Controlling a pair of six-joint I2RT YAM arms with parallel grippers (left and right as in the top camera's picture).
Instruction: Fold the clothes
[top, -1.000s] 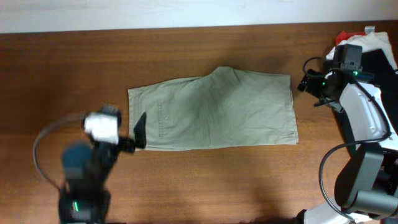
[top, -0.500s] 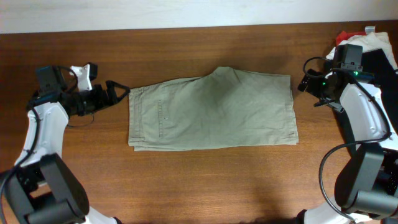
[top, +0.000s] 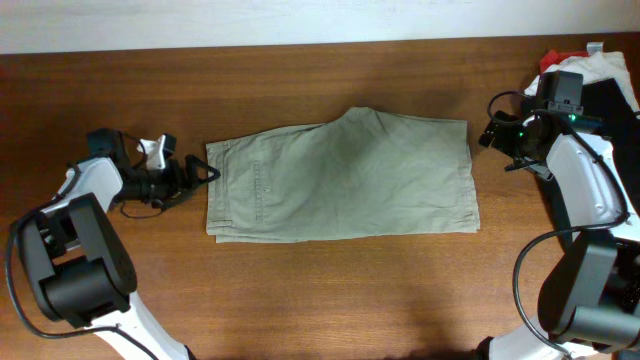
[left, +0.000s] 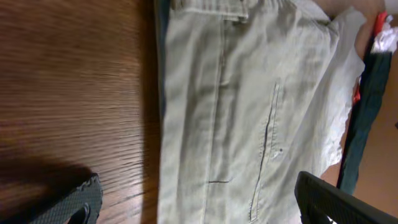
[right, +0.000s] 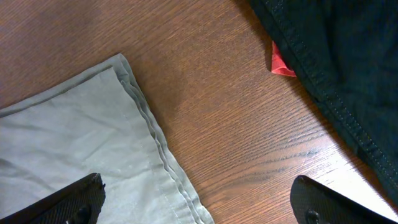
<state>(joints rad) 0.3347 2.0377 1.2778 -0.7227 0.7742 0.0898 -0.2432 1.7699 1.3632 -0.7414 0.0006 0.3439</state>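
Note:
Khaki shorts (top: 340, 178) lie folded flat in the middle of the table, waistband to the left. My left gripper (top: 204, 177) is open and empty at the waistband edge; the left wrist view shows the shorts (left: 249, 112) between its spread fingers (left: 199, 205). My right gripper (top: 490, 133) is open and empty just off the shorts' upper right corner. The right wrist view shows that hem corner (right: 93, 137) at the upper left, beyond the left finger.
A pile of other clothes, black (top: 610, 95), white (top: 600, 65) and red (top: 553, 57), sits at the far right edge. The black garment (right: 336, 68) and a red scrap (right: 282, 65) show in the right wrist view. Bare wood table (top: 330, 290) surrounds the shorts.
My left arm swung from the table's front left out to the far left, then came back in so its gripper now sits at the waistband edge. The right arm and shorts have not moved.

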